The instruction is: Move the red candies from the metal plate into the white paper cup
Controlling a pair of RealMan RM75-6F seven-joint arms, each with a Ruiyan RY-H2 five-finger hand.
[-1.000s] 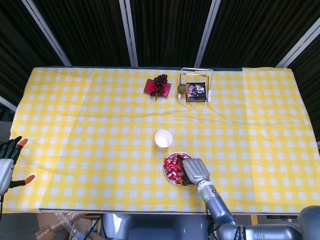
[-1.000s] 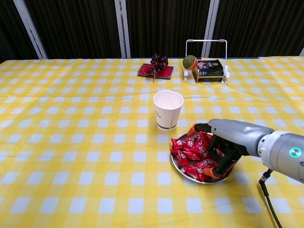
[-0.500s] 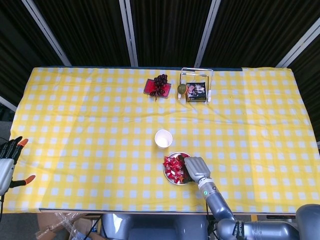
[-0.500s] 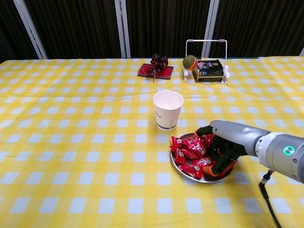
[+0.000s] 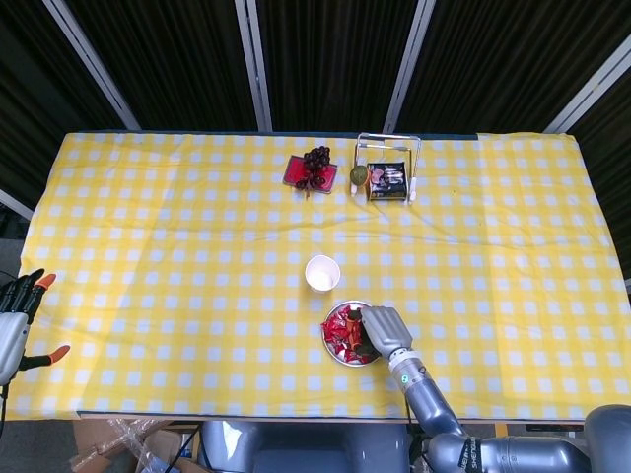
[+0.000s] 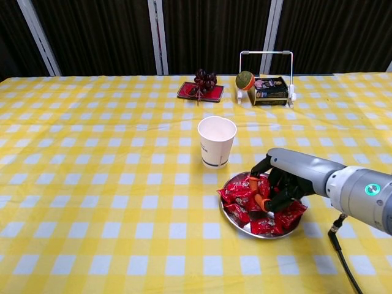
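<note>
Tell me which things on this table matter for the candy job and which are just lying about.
Part of the job: red candies, metal plate, white paper cup, right hand with fingers curled into the candies.

Lying about: red tray with dark grapes, wire rack holding a dark box, left hand idle at the table's edge.

Over the last second the right hand (image 6: pixel 283 179) has drawn its fingers (image 6: pixel 264 197) inward across the metal plate (image 6: pixel 244 225), from the plate's far and near sides toward its middle, and they now curl down into the pile of red candies (image 6: pixel 240 195). The candies have been stirred: several that lay along the near rim have shifted, one now lies at the plate's near right edge, and the heap on the left side sits a little further from the cup-side rim.
</note>
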